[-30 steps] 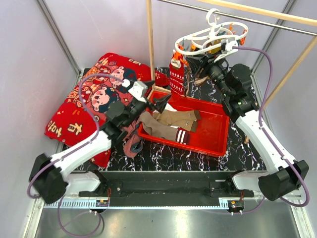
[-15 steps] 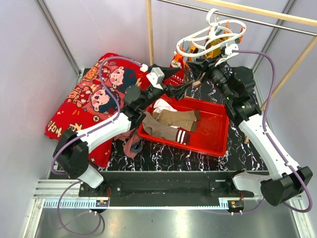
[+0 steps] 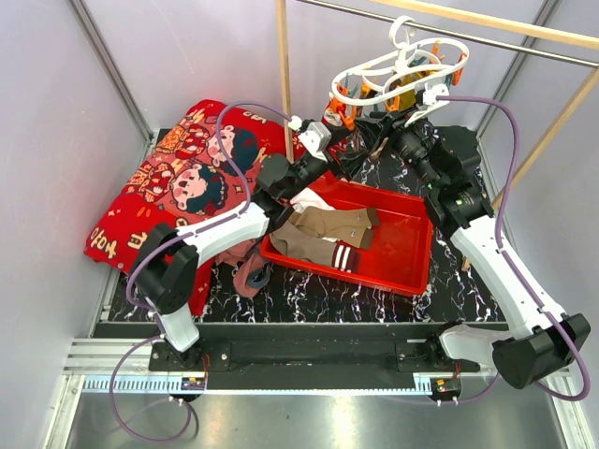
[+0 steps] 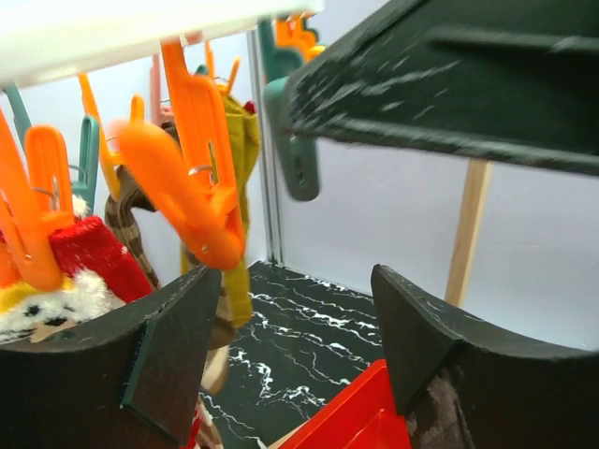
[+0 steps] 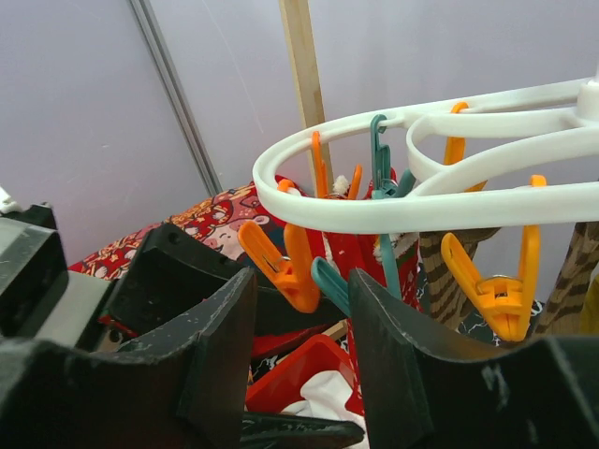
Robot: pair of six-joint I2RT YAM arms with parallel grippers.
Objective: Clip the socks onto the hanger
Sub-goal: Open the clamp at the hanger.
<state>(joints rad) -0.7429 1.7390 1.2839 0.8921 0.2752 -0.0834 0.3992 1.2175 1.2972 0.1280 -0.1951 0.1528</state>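
The white hanger (image 3: 374,67) hangs from a rod at the back right, with orange, teal and yellow pegs below its ring (image 5: 374,215). My left gripper (image 3: 348,159) sits just under its left side, open, nothing between its fingers (image 4: 295,309); an orange peg (image 4: 187,178) hangs just above the left finger. A red fuzzy sock (image 4: 89,257) and a striped one are clipped there. My right gripper (image 3: 376,140) faces it from the right, jaws apart (image 5: 301,290), an orange peg (image 5: 290,267) and a teal peg hanging at the gap. Taupe socks (image 3: 332,226) and a white one (image 3: 307,198) lie in the tray.
The red tray (image 3: 412,257) lies on the black marble mat. A red cartoon cushion (image 3: 178,178) is at the left and a mauve cloth bundle (image 3: 251,271) sits by the tray's near left corner. Thin wooden poles (image 3: 283,65) frame the hanger.
My left arm has swung from the tray's left edge up and to the right, under the hanger, its jaws narrowing a little. The right arm has barely moved.
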